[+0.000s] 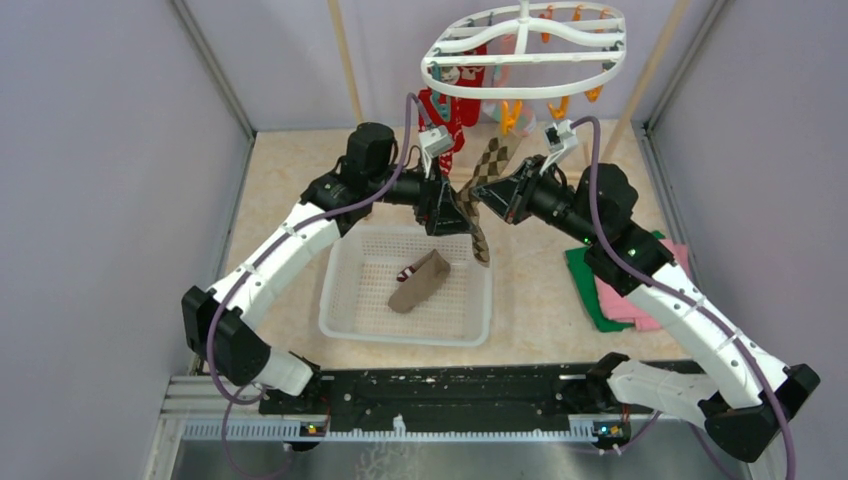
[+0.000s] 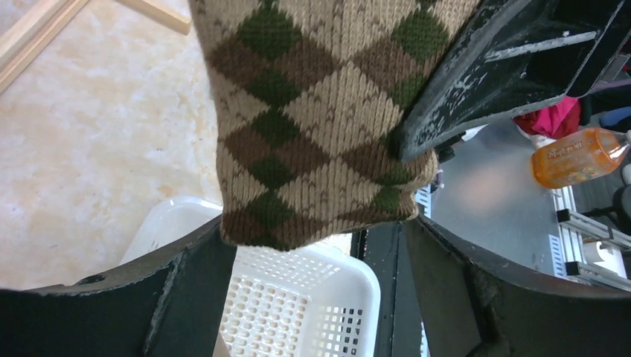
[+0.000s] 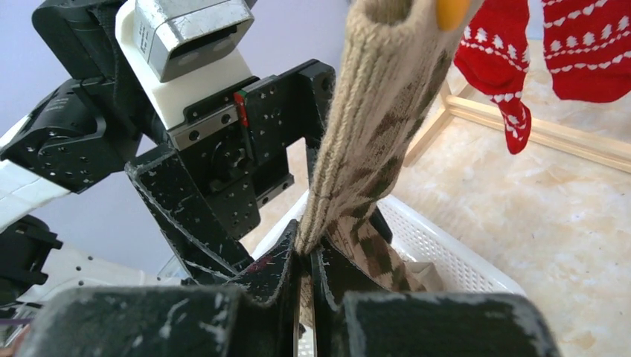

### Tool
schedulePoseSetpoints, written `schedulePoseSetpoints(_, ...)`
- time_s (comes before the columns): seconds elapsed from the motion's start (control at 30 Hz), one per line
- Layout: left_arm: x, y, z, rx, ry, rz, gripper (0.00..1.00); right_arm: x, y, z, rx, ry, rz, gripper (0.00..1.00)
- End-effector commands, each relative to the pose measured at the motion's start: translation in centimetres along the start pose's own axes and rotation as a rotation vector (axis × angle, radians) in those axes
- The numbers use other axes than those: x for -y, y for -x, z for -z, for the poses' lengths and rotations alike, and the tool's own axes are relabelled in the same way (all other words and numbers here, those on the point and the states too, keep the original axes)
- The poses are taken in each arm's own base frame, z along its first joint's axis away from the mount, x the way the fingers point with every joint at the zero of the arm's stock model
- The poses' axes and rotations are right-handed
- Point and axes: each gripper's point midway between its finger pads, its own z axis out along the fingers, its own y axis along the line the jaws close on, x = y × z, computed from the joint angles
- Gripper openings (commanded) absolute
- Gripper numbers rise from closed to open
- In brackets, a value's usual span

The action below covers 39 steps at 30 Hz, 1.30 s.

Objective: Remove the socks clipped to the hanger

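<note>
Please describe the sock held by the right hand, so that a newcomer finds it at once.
From the white hanger at the top of the overhead view, look down toward the white basket. Between them hangs the argyle sock, pinched by the right hand. The red socks nearby are plainly different, and a plain brown sock lies in the basket; only this tan, diamond-patterned one hangs.

The white oval hanger [image 1: 524, 50] is hung at 12 o'clock. Red socks [image 1: 445, 108] with white patterns are clipped at its 8 o'clock edge. A brown-tan argyle sock [image 1: 490, 160] is clipped at 6 o'clock — draped downward, its lower part pinched by the right gripper [image 3: 306, 256]. A plain brown sock [image 1: 420, 280] is laid flat in the white basket [image 1: 340, 290], at 7 o'clock from it
</note>
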Motion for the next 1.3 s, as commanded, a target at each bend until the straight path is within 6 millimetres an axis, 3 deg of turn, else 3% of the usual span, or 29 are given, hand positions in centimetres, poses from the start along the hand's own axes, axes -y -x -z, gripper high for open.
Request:
schedulePoseSetpoints(0.0,1.0,1.6,-0.6,0.050,-0.063,-0.042,0.85,-2.1,2.8,0.3,0.060,0.078,-0.013,0.05)
schedulePoseSetpoints(0.13,1.3,1.8,-0.8,0.058,-0.076,-0.046,0.72,-2.0,2.4,0.3,0.049,0.080,-0.022,0.06)
schedulePoseSetpoints(0.2,1.4,1.7,-0.9,0.057,-0.079,-0.048,0.55,-1.9,2.2,0.2,0.046,0.079,-0.023,0.08)
schedulePoseSetpoints(0.3,1.3,1.8,-0.8,0.063,-0.063,-0.051,0.22,-1.9,2.6,0.3,0.053,0.078,-0.021,0.14)
schedulePoseSetpoints(0.4,1.1,2.0,-0.8,0.070,-0.048,-0.059,0.02,-2.0,3.1,0.6,0.062,0.070,-0.017,0.24)
schedulePoseSetpoints(0.5,1.0,2.3,-0.7,0.081,-0.030,-0.070,0.00,-1.8,3.6,0.8,0.068,0.044,-0.011,0.36)
schedulePoseSetpoints(0.63,0.9,2.3,-0.7,0.082,-0.020,-0.072,0.00,-1.0,5.1,1.5,0.099,-0.040,0.024,0.71)
schedulePoseSetpoints(0.7,0.8,2.2,-0.7,0.077,-0.013,-0.072,0.00,-0.4,6.5,2.0,0.136,-0.098,0.054,0.79)
schedulePoseSetpoints(1.03,1.1,1.9,-1.0,0.068,-0.001,-0.089,0.00,-0.5,11.5,0.7,0.212,-0.168,0.143,0.83)
schedulePoseSetpoints(1.27,1.5,1.9,-1.1,0.064,-0.003,-0.100,0.00,0.3,13.0,-0.2,0.254,-0.224,0.146,0.82)
